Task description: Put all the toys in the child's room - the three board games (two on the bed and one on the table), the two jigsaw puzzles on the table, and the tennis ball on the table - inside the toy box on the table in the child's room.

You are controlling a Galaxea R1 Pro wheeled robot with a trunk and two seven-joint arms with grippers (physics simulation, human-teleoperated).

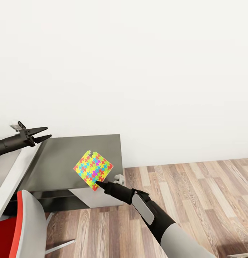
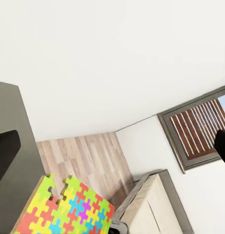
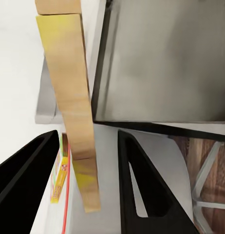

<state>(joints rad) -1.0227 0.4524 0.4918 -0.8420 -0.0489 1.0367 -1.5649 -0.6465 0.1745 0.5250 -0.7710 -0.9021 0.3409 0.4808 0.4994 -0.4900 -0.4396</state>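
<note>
White wall [image 1: 138, 64] fills the upper head view; wood-plank floor [image 1: 195, 200] spreads across the lower right. The table [image 1: 59, 168] stands at lower left, its dark grey corner section butting a lighter grey top at the far left edge. A chair [image 1: 20, 229] with pale shell and red seat sits before it, in the bottom left corner.

The right arm [image 1: 166, 225] rises from the lower right, forearm slanting up and to the left toward the dark section. The right gripper [image 1: 100, 185] is clenched on the near corner of a jigsaw puzzle [image 1: 93, 170], a thin multicolour sheet held tilted over the dark tabletop (whether its far edge touches the surface cannot be told). In the right wrist view the two black fingers [image 3: 141, 185] flank the sheet seen edge-on as a tan and yellow strip, with the dark tabletop beyond.

The left arm [image 1: 9, 143] reaches in from the left edge, roughly level, over the seam between the light and dark tops. The left gripper [image 1: 48, 132] is released, its pointed fingers slightly parted around nothing, well apart from the puzzle. The left wrist view shows the same puzzle [image 2: 68, 209] over the table's dark edge, a slatted window [image 2: 197, 129] in the far wall.
</note>
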